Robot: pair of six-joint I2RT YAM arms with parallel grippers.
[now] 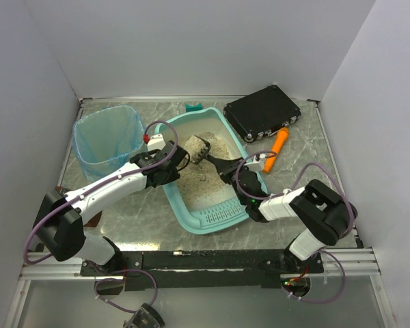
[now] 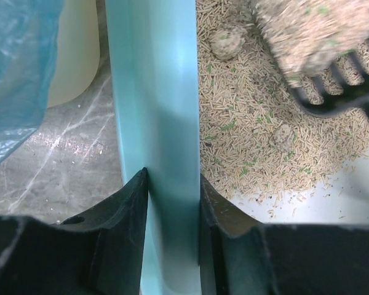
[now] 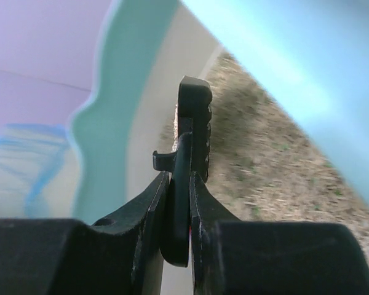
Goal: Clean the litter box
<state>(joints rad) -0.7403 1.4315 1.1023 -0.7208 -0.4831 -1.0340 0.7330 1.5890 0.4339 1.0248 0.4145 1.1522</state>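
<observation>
While seen from above, litter box point(image 1: 222, 217) sits mid-table between my arms, blue-bagged bin point(image 1: 106, 140) to its left. Left wrist — my left gripper point(image 2: 172, 184) clamped on box's teal side wall, litter point(image 2: 252, 141) inside. Right wrist — my right gripper point(image 3: 179, 184) pinched tight on black scoop point(image 3: 194, 117) handle, scoop head above litter.

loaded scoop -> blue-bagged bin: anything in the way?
Yes. The left gripper, shut on the left wall of the litter box, sits directly between the scoop and the bin. The right gripper would likely have to carry the scoop over it or round its far side. Nothing else visible blocks the path.
</observation>
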